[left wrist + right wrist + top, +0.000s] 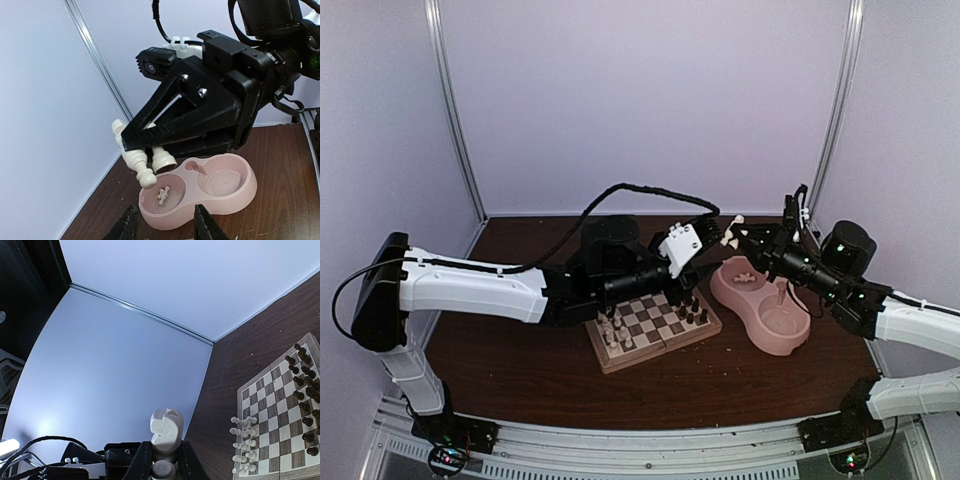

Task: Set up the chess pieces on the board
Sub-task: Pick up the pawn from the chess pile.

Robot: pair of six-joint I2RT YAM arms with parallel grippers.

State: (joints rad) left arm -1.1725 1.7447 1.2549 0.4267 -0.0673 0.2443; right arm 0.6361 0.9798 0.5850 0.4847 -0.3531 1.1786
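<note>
While the board (665,322) waits half-set beside the bowl (790,335), the right gripper (734,234) hangs above it, clamped on white pieces (145,162); the left gripper (165,216) has its jaws apart. Carry them upright and lower squarely onto free home squares.

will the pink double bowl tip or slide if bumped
The pink plastic double bowl sits low and wide, so it probably won't tip. It looks light, with few cream chess pieces inside, so a nudge would likely slide it over the brown table.
</note>
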